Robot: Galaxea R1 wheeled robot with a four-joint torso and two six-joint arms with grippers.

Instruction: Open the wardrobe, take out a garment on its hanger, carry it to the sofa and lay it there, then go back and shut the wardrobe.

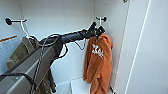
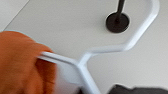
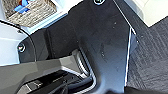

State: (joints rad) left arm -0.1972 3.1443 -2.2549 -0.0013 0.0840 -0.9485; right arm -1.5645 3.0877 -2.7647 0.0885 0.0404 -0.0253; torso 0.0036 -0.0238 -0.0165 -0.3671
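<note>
Inside, two hangers [image 1: 99, 21] (one orange garment [image 1: 98, 62])

Orange garment [image 1: 98, 62] hangs on white hanger [image 2: 100, 50] inside open white wardrobe [image 1: 75, 15]

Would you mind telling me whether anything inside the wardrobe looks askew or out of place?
Nothing looks damaged. The orange hoodie droops unevenly from its white hanger, bunched to one side beside the left gripper.
</note>
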